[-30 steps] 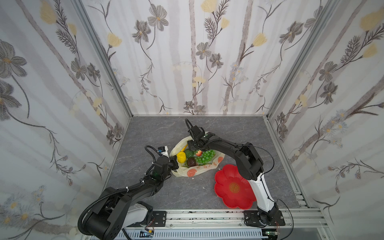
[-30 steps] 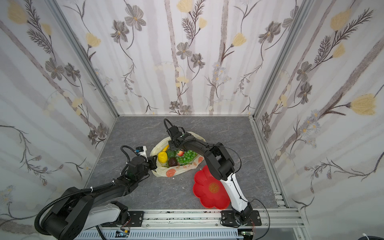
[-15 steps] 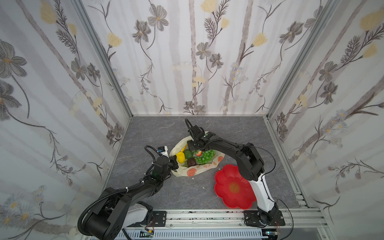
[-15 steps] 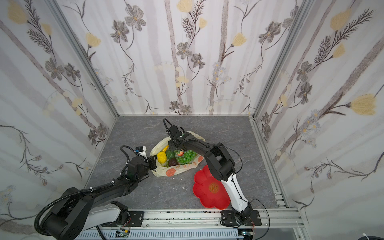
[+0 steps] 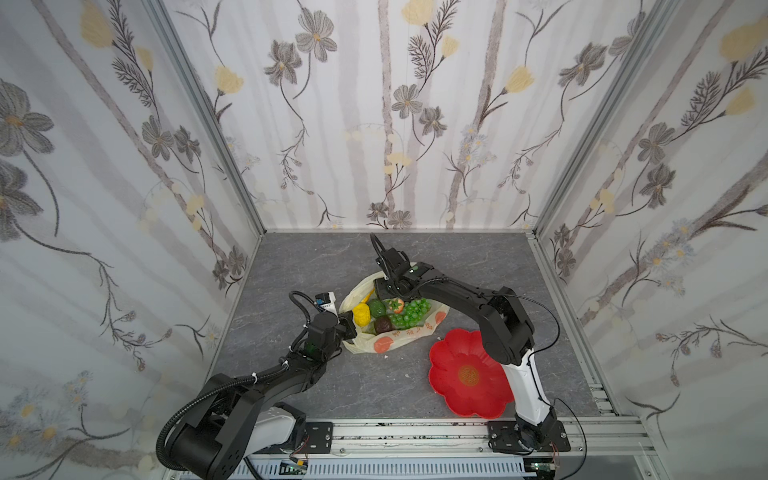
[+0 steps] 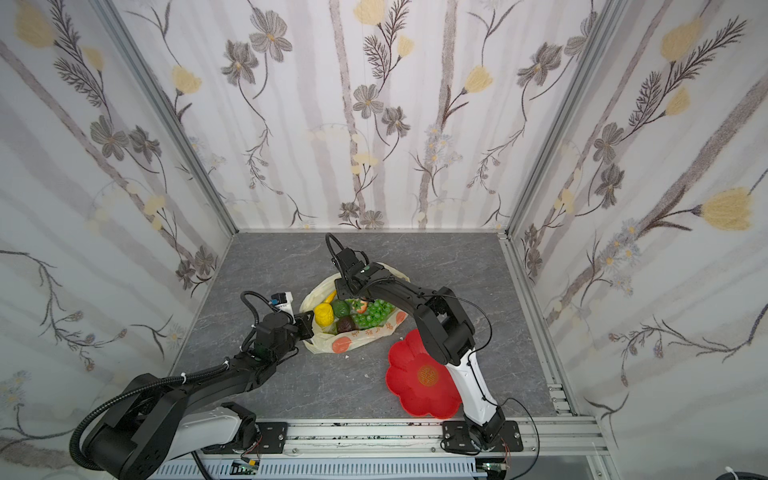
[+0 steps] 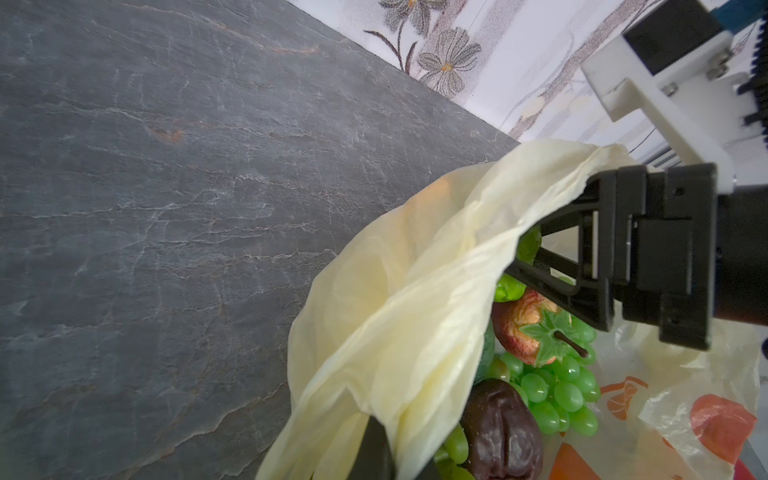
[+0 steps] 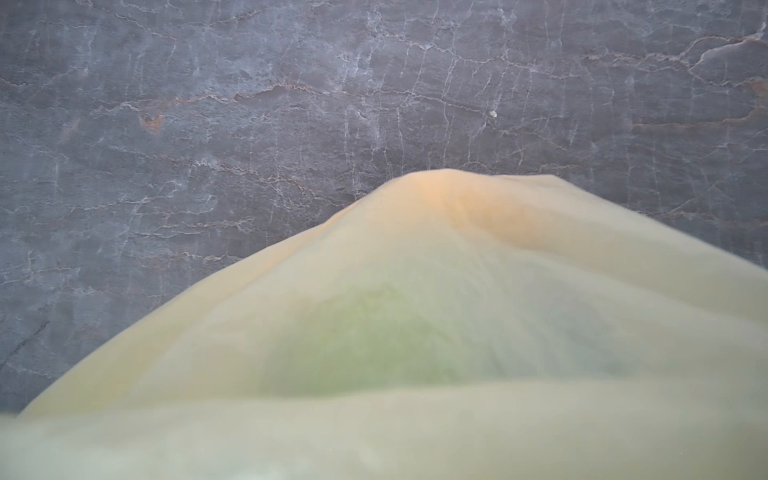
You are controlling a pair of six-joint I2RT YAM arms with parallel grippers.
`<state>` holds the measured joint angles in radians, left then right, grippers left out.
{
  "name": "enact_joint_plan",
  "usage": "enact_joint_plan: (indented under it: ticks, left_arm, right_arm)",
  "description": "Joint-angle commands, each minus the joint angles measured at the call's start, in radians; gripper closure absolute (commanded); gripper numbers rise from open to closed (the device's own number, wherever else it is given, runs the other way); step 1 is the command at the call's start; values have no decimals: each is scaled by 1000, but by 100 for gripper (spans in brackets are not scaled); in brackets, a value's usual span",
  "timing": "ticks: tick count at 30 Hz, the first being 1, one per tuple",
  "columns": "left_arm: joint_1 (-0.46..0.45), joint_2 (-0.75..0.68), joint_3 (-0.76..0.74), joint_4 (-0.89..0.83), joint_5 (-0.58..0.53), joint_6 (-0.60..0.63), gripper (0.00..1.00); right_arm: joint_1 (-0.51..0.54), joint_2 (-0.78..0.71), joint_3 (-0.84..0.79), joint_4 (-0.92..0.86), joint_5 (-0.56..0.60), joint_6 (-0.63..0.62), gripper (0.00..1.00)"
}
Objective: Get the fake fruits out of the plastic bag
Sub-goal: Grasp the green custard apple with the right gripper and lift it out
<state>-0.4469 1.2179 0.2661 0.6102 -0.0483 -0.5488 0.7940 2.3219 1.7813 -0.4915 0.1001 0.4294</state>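
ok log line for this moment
left gripper: shut on plastic bag | right gripper: in bag mouth | fake fruits: in bag | red dish: bare

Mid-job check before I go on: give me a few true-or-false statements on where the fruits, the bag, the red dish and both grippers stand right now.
1. No fruit lies in the red dish. True.
2. The left gripper stands open, clear of the plastic bag. False: it is shut on the bag's edge.
3. The strawberry lies on the table outside the bag. False: it lies inside the bag, against the grape bunch.
4. The right gripper reaches into the bag's mouth with its jaws apart. True.
5. The lemon lies in the bag, close to the left gripper. True.
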Motion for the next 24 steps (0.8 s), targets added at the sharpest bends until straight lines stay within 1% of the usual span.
enact_joint_plan:
  ticks: [1, 7, 12, 16, 24]
  left_arm:
    - [3, -1, 4, 37, -2, 3, 100]
    - [4, -3, 3, 36, -1, 2, 100]
    - [6, -3, 4, 36, 1, 4, 100]
    - [7, -7, 1, 37, -1, 3, 100]
    - [10, -4, 4, 37, -1, 4, 100]
  right_arm:
    - [7, -36, -18, 24, -8, 1, 39]
    - [20, -132, -89, 36, -11, 0, 39]
    - [19, -237, -188, 48, 3, 8, 40]
    - [20, -352, -320, 66, 23, 30, 41]
    - [21, -639, -616, 72, 78, 100, 42]
